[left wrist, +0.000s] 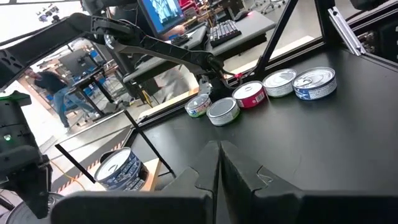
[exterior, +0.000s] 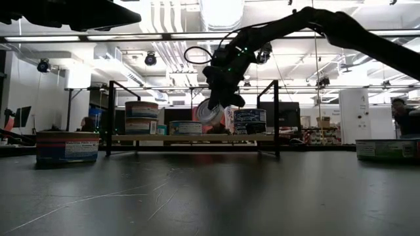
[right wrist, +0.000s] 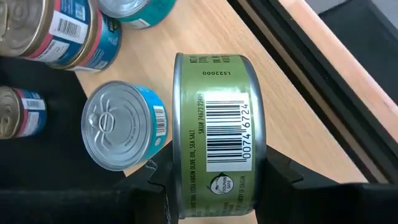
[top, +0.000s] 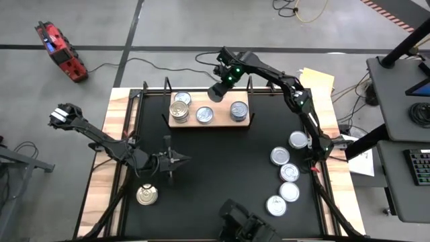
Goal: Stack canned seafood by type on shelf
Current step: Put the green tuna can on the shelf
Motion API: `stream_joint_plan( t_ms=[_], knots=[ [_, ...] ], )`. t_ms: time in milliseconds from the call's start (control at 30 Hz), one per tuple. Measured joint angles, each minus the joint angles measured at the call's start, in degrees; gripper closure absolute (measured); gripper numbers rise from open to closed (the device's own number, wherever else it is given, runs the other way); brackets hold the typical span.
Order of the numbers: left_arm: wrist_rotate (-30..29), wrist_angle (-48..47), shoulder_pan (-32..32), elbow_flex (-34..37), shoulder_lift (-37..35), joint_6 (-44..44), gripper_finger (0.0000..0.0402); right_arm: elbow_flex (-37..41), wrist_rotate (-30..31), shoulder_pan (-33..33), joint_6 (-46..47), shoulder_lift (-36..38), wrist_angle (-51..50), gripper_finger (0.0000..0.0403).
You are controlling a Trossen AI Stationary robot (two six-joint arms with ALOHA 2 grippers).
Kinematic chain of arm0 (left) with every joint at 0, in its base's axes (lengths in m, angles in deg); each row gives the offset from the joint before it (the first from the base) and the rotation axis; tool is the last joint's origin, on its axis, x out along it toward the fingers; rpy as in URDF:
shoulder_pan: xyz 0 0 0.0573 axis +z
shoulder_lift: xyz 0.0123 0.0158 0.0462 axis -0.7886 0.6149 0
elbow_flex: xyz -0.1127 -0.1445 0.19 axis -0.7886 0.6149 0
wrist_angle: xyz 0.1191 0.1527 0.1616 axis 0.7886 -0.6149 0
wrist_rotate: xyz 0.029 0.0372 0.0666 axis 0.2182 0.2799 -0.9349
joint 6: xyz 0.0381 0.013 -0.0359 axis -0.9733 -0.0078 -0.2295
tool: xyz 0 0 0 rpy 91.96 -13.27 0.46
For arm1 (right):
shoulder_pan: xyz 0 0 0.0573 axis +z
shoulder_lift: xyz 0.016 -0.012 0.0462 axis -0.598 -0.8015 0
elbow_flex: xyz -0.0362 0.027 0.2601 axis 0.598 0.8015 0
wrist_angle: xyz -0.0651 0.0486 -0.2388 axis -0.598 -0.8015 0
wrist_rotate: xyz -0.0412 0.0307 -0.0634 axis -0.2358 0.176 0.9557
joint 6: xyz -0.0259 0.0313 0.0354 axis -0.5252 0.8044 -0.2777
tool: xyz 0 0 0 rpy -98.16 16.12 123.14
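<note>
Black table (top: pixel 222 161) below, the right hand (right wrist: pixel 214 177) grips a green can (right wrist: pixel 217 134) sideways, shelf (right wrist: pixel 273 81) just under it.

Left wrist view: fingers closed over black table

The left gripper (left wrist: pixel 219 163) shows its fingers pressed together. A row of five cans (left wrist: pixel 261 94) stands beyond it, near the table edge; another can (left wrist: pixel 121 168), apparently on the shelf (left wrist: pixel 151 171), sits closer.

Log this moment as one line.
right gripper: shut on green-label can, above shelf | left gripper: shut, empty, mid-table | shelf: four can spots filled
</note>
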Motion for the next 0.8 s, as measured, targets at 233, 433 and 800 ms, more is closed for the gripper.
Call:
stream_joint_plan(
  t_ms=[233, 433, 800],
  knots=[
    [0.02, 0.01, 0.00, 0.04, 0.00, 0.03, 0.0401, 0.70, 0.49, 0.63, 2.64, -1.61, -0.04, 0.0274],
    [0.02, 0.00, 0.02, 0.20, 0.00, 0.50, 0.0401, 0.77, 1.03, 0.65, 2.42, -2.71, 0.03, 0.0266],
    [0.04, -0.01, 0.02, 0.57, 0.00, 0.66, 0.0401, 0.75, 1.01, 0.74, 2.47, -3.04, 0.15, 0.0197]
  ],
)
